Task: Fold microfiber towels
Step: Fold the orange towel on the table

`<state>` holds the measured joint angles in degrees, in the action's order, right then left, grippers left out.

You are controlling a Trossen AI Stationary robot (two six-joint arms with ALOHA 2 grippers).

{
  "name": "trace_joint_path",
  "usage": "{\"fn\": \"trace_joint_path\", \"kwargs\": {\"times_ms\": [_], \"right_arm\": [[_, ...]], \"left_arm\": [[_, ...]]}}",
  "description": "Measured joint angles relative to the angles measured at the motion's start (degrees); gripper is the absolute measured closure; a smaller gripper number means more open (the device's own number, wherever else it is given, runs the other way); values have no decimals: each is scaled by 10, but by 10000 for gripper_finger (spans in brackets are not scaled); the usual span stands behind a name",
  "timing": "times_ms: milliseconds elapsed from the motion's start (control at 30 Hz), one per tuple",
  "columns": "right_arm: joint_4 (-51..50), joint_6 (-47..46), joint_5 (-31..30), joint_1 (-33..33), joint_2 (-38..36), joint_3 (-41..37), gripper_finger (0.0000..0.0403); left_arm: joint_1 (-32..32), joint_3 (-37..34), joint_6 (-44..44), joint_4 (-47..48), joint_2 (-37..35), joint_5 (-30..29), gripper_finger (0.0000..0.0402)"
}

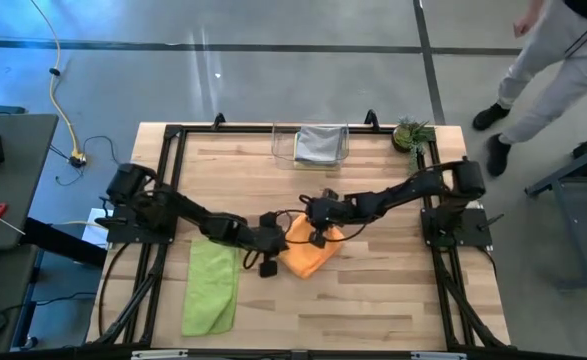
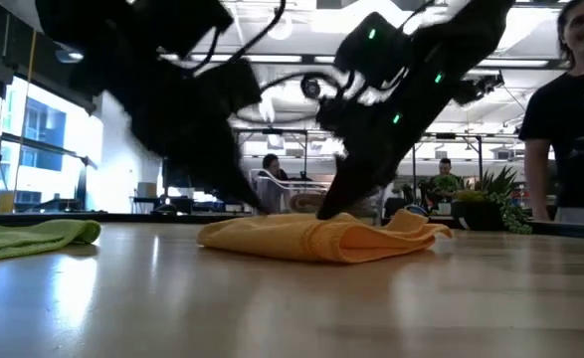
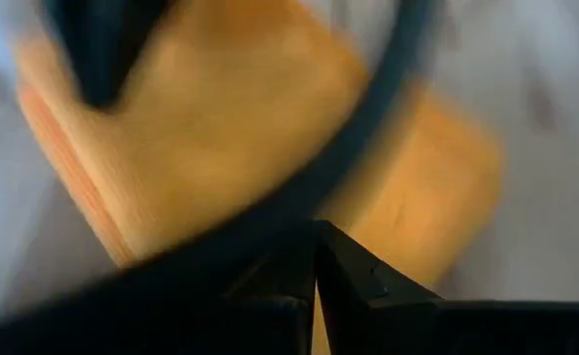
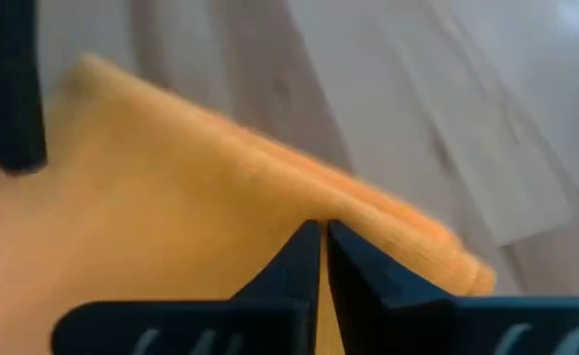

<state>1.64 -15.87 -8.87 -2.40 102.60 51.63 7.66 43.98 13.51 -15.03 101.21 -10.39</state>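
- Lying folded near the wooden table's centre is the soft orange microfiber towel, with both grippers meeting at it.
- Right gripper is hovering over the towel's 12 o'clock edge, its fingers pressed together with no cloth between them.
- Left gripper is sitting at the towel's 9 o'clock side, fingers pressed together too.
- Lime green microfiber towel is lying flat towards 8 o'clock, well apart.
- Grey folded microfiber towel is resting inside the clear plastic bin at 12 o'clock.
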Motion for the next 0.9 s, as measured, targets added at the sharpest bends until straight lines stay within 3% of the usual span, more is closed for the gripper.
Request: {"fn": "trace_joint_path", "kwargs": {"times_ms": [200,567,800,900], "right_arm": [[13,14,-23,25,35,0,398],[-5,56,-35,44,20,0,402],[-53,56,-46,35,-55,0,403],[-66,39,-12,8,-75,0,403]], "left_arm": [[3,-3,14,48,15,-30,401],[21,-1,35,69,21,-57,401],[22,-2,19,88,-32,-23,401],[21,-2,-1,90,-63,2,401]]}}
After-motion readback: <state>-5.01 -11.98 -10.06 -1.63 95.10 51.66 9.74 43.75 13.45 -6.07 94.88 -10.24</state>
